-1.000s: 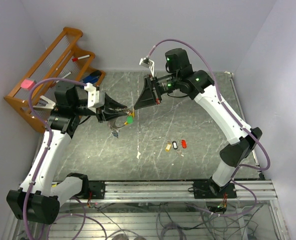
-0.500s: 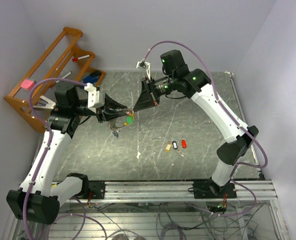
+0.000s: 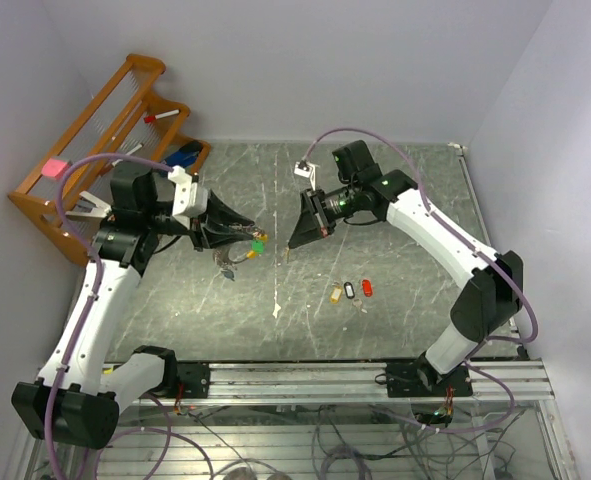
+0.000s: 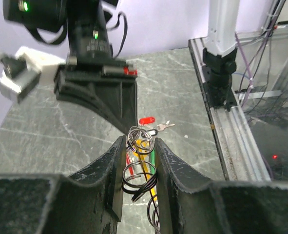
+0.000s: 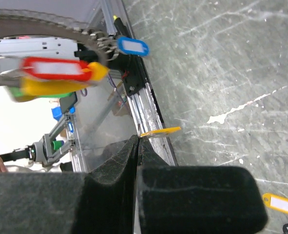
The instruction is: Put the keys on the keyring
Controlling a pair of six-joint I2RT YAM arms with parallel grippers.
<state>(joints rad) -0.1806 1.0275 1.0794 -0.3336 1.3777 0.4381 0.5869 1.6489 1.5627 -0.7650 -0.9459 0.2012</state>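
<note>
Three loose keys point(image 3: 350, 290) with yellow, black and red plastic tags lie on the stony grey counter point(image 3: 375, 330). Just past them, the right end effector point(image 3: 291, 244) looks pinched tight on a flat yellow key point(image 5: 161, 130). The wiry metal keyring point(image 4: 136, 170) waits a small gap to its left, squeezed in the narrow left end effector point(image 4: 139, 142).

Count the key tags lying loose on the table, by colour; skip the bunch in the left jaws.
Yellow key tag: 1
Black-and-white key tag: 1
Red key tag: 1
Total: 3
</note>
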